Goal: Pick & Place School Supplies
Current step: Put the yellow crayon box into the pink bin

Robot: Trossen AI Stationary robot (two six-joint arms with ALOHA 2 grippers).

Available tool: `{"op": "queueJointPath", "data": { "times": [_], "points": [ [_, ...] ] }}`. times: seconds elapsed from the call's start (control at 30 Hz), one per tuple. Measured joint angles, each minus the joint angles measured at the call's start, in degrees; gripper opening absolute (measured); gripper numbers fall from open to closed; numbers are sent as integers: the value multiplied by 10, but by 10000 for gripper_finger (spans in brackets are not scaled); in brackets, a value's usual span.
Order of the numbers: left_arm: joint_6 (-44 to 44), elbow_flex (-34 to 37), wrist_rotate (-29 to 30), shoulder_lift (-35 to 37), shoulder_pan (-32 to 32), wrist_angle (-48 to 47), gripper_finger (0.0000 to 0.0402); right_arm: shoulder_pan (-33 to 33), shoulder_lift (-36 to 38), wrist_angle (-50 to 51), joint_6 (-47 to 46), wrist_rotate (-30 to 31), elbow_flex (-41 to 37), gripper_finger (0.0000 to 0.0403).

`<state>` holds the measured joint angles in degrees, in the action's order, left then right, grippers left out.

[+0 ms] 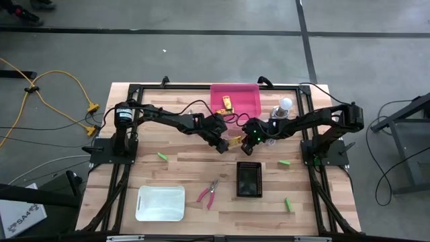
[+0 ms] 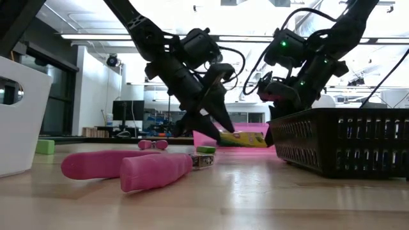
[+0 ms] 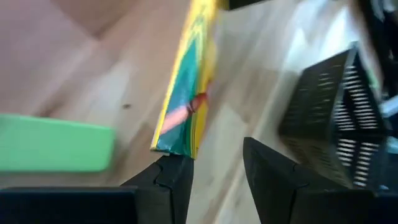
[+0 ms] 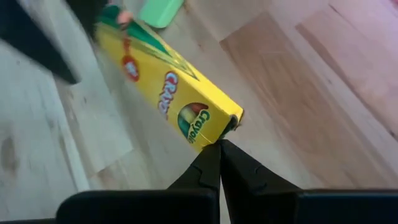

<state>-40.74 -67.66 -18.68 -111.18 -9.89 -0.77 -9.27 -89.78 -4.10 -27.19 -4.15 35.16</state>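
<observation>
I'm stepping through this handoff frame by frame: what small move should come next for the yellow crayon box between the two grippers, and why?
Probably the left gripper should close on the crayon box. Its fingers stand open around the box's near end, while the right gripper looks shut on the other end's flap, holding the box just above the table. The pink bin, already holding two other boxes, sits just behind.

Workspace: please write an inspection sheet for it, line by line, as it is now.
Surface: wooden table with a black frame.
Job's things: yellow crayon box between the claws; two more yellow pieces in the pink bin; pink pliers; green blocks, scattered.
Clutter: white bulb, black basket, white tray.
Grippers: left claw open at the box's end; right claw shut on its corner.
Cables: yellow cable on the floor.
Surroundings: grey floor; no person seen.
</observation>
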Motion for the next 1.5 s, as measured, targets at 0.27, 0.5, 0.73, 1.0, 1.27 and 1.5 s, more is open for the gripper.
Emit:
{"op": "queueJointPath", "data": {
  "times": [0.27,0.5,0.73,1.0,1.27,1.5],
  "points": [
    [5,0,11,1,-4,-24,136,7,0,5,-1,7,14,2],
    [22,0,35,30,-5,-63,136,7,0,-7,0,9,17,2],
    [30,0,54,45,-5,-99,136,7,-1,-34,0,8,18,2],
    [33,0,61,45,-5,-111,136,5,-7,-47,0,7,18,2],
    [39,0,61,45,-7,-112,136,-5,-7,-48,0,1,18,4],
    [39,0,60,45,-16,-132,136,-7,-7,-53,-9,-7,19,41]
  ]
}}
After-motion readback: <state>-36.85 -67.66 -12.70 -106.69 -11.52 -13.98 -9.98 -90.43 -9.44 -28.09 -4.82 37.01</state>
